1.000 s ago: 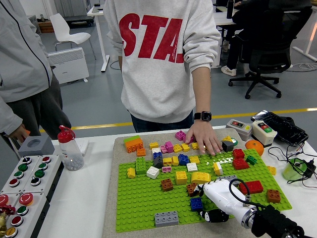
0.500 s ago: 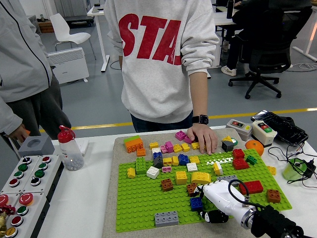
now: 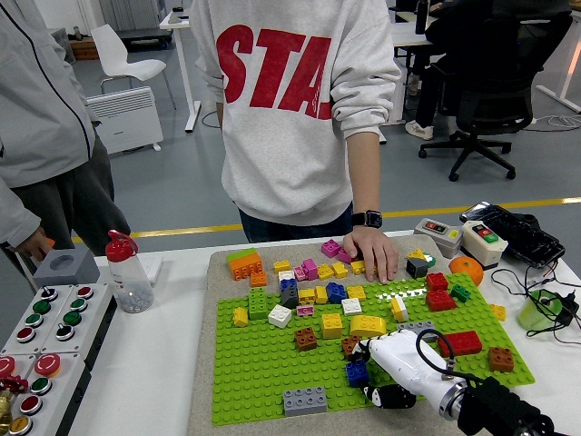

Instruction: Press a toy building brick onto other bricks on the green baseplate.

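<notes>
From the head view, the only one we have, our right robot hand [image 3: 386,363] reaches in from the lower right corner and sits low over the near right part of the green baseplate [image 3: 263,372]. Its white fingers [image 3: 392,396] curl downward, and its fingertips are against a blue brick [image 3: 357,373] that stands on the plate just below a brown brick [image 3: 350,345]. We cannot tell whether the robot hand actually clasps the blue brick or only bears on it from the side (the palm hides the contact). Our left arm is out of sight.

We judge the task to be still at the grasping stage: the blue brick is still at the plate, touching or nearly touching its brown neighbour, but whether its studs are fully seated is not visible. What is left, as we read it, is lifting the blue brick, pressing it onto other bricks and then letting go.

Elsewhere on the plate, many bricks already stand: a yellow brick [image 3: 368,324], a red brick [image 3: 461,342], and a grey brick [image 3: 305,400] near the front edge, with an orange brick [image 3: 246,264] off the plate beyond the far left corner.

A person stands at the far side of the bench [image 3: 154,363], and the person's hand [image 3: 372,253] rests flat on the plate's far edge among loose bricks, seemingly steadying it.
</notes>
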`<control>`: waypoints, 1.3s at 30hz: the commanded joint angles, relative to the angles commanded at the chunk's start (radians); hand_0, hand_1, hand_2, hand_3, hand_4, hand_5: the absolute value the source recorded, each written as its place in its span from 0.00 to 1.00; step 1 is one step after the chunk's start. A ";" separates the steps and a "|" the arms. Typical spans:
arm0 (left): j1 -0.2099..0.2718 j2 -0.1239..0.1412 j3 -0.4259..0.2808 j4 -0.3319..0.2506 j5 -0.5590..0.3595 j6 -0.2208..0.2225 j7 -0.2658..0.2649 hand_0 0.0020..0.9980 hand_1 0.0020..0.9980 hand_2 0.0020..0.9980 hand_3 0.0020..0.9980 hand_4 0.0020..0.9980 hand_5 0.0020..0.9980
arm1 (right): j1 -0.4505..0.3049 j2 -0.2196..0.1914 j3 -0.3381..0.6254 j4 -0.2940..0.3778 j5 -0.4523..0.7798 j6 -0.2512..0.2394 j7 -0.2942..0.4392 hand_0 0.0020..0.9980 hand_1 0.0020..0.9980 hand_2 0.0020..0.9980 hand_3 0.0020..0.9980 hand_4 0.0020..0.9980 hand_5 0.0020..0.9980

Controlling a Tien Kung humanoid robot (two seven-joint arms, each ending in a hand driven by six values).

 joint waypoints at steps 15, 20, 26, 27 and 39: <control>0.003 -0.001 -0.003 0.000 0.005 0.000 0.002 0.66 0.69 0.68 0.58 0.29 1.00 | -0.010 -0.015 0.021 0.044 0.000 -0.012 0.011 0.47 0.52 0.53 0.58 0.58 0.26; 0.006 -0.002 -0.003 0.000 0.006 0.000 0.003 0.66 0.69 0.68 0.58 0.29 1.00 | -0.016 -0.017 0.024 0.074 0.001 -0.020 0.014 0.47 0.52 0.53 0.58 0.57 0.26; 0.010 -0.003 -0.003 0.000 0.010 -0.001 0.004 0.66 0.69 0.68 0.58 0.29 1.00 | -0.013 -0.003 0.014 0.118 0.005 -0.040 0.023 0.47 0.52 0.53 0.58 0.55 0.23; 0.011 -0.003 -0.003 0.000 0.011 -0.001 0.004 0.66 0.69 0.68 0.58 0.29 1.00 | -0.011 0.003 0.010 0.122 0.005 -0.044 0.026 0.47 0.52 0.53 0.58 0.55 0.23; 0.011 -0.001 -0.001 0.000 0.011 -0.002 0.003 0.66 0.69 0.68 0.58 0.29 1.00 | 0.027 0.086 -0.053 0.086 0.014 -0.055 0.034 0.47 0.52 0.53 0.58 0.54 0.22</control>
